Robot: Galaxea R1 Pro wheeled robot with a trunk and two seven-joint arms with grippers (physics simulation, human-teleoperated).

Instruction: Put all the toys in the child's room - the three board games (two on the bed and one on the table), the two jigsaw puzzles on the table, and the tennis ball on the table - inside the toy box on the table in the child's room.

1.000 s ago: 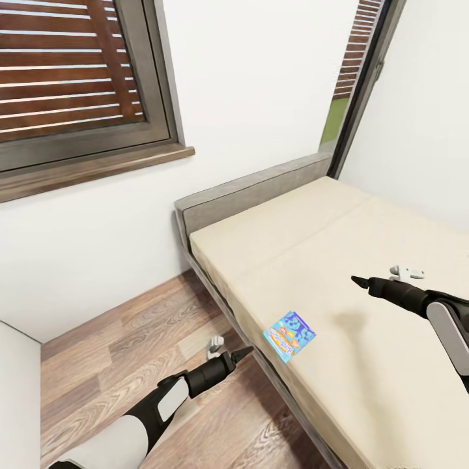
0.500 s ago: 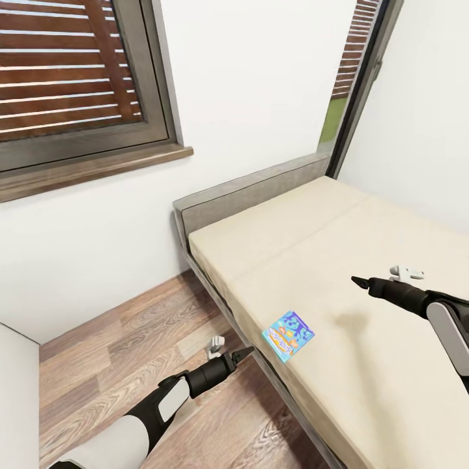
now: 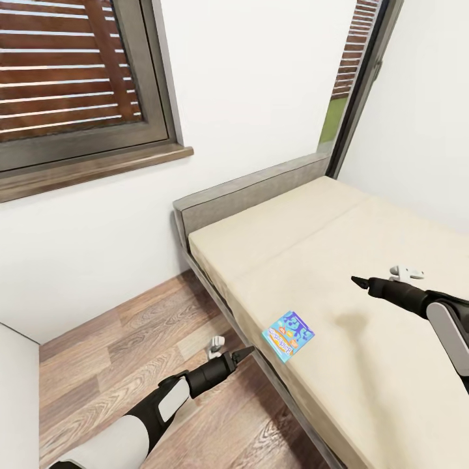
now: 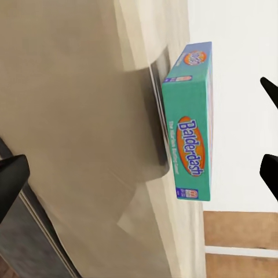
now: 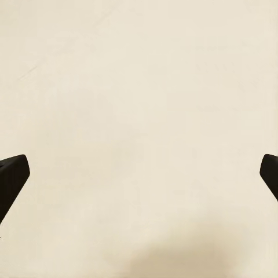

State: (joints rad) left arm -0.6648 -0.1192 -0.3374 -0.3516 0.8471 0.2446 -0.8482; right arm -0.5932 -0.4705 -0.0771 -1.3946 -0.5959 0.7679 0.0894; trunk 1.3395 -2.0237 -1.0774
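Observation:
On the beige bed [image 3: 365, 365] with its grey headboard [image 3: 254, 189], a small light-blue cartoon board game [image 3: 288, 335] lies flat near the side edge. My left gripper [image 3: 242, 354] hovers over the floor just beside that edge, a short way from the game. In the left wrist view the box [image 4: 188, 127] shows a teal side printed "Balderdash", ahead of the open left gripper [image 4: 139, 174]. My right gripper [image 3: 360, 282] hangs above the bare mattress, to the right of the game. Its wrist view has bare mattress between the wide-apart fingers of the open right gripper [image 5: 139, 174].
A window with brown slats [image 3: 65, 71] and a wooden sill [image 3: 98, 169] is set in the white wall at the left. Wood-plank floor [image 3: 117, 352] runs between wall and bed. A white furniture corner [image 3: 16, 397] stands at the lower left. A tall dark-framed glass pane [image 3: 355, 85] rises behind the headboard.
The whole picture has shifted very slightly since a second ago. Both arms and the board game keep their places.

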